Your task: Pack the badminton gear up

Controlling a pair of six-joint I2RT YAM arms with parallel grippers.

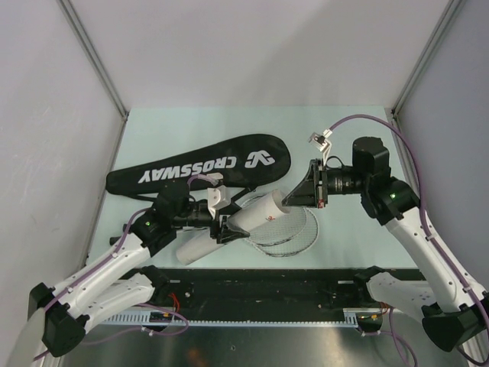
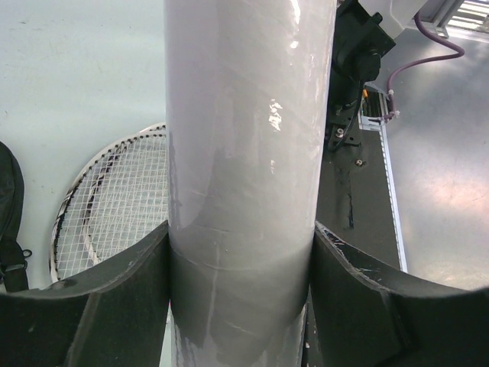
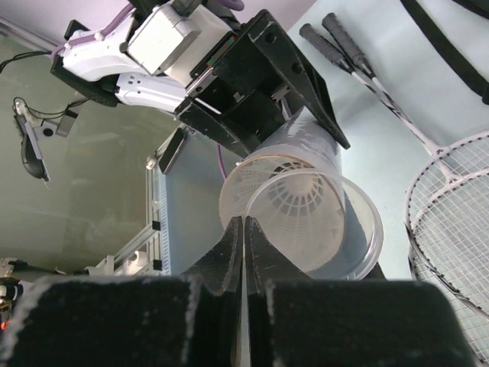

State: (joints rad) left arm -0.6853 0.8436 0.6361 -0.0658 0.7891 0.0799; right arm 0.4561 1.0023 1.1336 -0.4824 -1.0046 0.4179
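The left tool (image 1: 227,227) grips the white tube (image 1: 256,214) around its body. In the left wrist view, the two black fingers (image 2: 114,306) press on both sides of the tube, which fills the gap between them. The tube is lifted off the worktop (image 1: 351,153) and tilted, with its open mouth pointing to the right arm.

The right tool (image 3: 243,229) is fully closed, and its two fingers lie flat together with no gap. Its tips are directly at the mouth of the tube. A white shuttlecock (image 3: 294,199) sits in that mouth, with the open skirt turned to the right wrist camera and the cork end deeper inside. The closed tips meet the rim of a clear plastic lid in front of the tube's mouth (I cannot tell if they pinch the thin wall or only touch it).

The two rackets (image 1: 286,229) lie flat on the worktop, one on the other, under and just beside the raised tube. Their heads are near the front edge, and their black handles (image 3: 328,38) point toward the left side. The long black racket bag (image 1: 199,168) with the word "CROSSWAY" lies flat behind them, running from the left side to the middle of the worktop. In the top view it looks closed and flat.
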